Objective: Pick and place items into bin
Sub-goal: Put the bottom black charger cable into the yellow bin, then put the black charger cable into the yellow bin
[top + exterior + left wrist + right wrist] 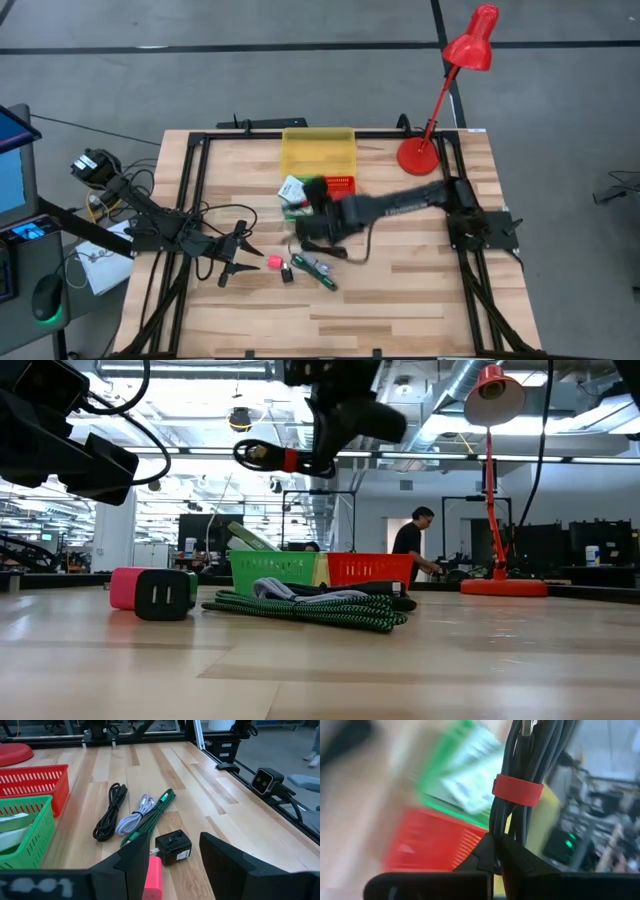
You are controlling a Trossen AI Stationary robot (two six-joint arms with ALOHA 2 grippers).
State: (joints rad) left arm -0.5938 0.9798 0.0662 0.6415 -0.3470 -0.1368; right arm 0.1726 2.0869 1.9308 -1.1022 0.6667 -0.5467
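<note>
My right gripper point(499, 842) hangs above the table's middle point(312, 232), shut on a bundled dark cable point(275, 457) tied with a red strap point(517, 790). On the wood lie a green braided cable point(152, 817), a white cable point(135, 817), a black cable point(110, 812), a black charger cube point(173, 847) and a pink piece point(154, 875). My left gripper point(232, 268) waits open at the table's left, just short of the cube and the pink piece. The green bin point(295, 195) holds white packets. My right gripper pinches one end of the cable bundle point(505, 827) between its two fingers, short of the red strap. The fingers slant down from the table's right side. The bundle is lifted clear of the table and sticks out past the fingertips.
A yellow bin point(318, 150), the green bin and a red bin point(340, 185) stand together at the far middle. A red desk lamp point(420, 155) stands at the far right. A person point(410, 545) is in the room beyond. Bare wood lies along the near edge.
</note>
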